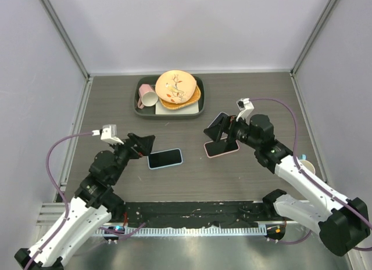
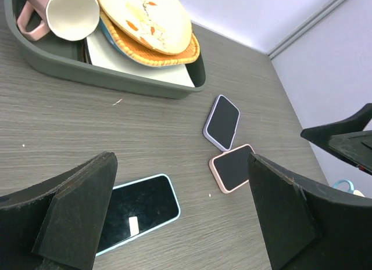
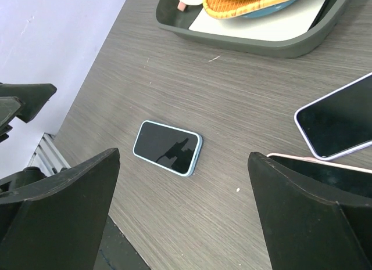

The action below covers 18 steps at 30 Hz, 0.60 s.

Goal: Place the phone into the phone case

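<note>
Three flat phone-shaped items lie on the grey table. One with a light-blue rim and glossy dark face (image 1: pixel 164 158) lies in front of my left gripper (image 1: pixel 141 146), which is open, empty and hovering above the table; the item also shows in the left wrist view (image 2: pixel 139 209) and the right wrist view (image 3: pixel 167 147). One with a pink rim (image 1: pixel 221 148) (image 2: pixel 232 167) lies just below my right gripper (image 1: pixel 220 128), which is open and empty. One with a lavender rim (image 2: pixel 221 122) (image 3: pixel 337 123) lies beside the pink one, hidden under the right gripper in the top view. I cannot tell which is a case.
A dark green tray (image 1: pixel 139 107) at the back centre holds stacked plates (image 1: pixel 176 87) and a pink mug (image 1: pixel 146 97). A pale cup (image 1: pixel 306 165) stands by the right arm. Walls close in the left, right and far sides.
</note>
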Available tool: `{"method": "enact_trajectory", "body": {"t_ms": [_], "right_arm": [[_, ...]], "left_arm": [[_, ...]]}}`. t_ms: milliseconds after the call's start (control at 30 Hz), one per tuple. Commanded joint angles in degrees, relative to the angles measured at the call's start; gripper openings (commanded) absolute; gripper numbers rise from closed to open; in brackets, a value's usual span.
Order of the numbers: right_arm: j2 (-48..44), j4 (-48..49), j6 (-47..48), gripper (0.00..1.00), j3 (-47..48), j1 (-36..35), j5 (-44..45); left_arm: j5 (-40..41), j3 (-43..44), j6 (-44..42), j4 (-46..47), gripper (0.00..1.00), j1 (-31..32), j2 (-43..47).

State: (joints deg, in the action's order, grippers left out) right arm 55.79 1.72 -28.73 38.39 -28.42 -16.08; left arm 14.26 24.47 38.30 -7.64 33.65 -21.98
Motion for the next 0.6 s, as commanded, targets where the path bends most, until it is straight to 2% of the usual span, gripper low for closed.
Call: {"method": "enact_trajectory", "body": {"t_ms": [0, 67, 300, 467, 567], "right_arm": [[-2.61, 1.63, 1.13, 0.98, -1.13, 0.12, 4.21], [-2.71, 1.1, 0.96, 0.99, -1.21, 0.12, 6.05], [-1.74, -1.1, 0.08, 0.99, -0.86, 0.74, 10.89], [-3.75, -1.36, 0.61, 1.0, -1.47, 0.91, 15.81], [-5.07, -1.28, 1.39, 0.99, -2.61, 1.0, 23.18]], "left_arm": [[-0.45, 0.84, -0.95, 1.05, 1.0, -0.25, -3.32], [-4.31, 2.5, -2.27, 0.96, 1.0, -0.25, -8.05], [-9.06, 6.47, -2.79, 2.27, 1.0, -0.25, -21.77], [-13.55, 6.39, -4.64, 6.31, 1.0, -0.25, -24.52], [-12.87, 6.03, -6.05, 7.38, 1.0, -0.25, -24.08]]}}
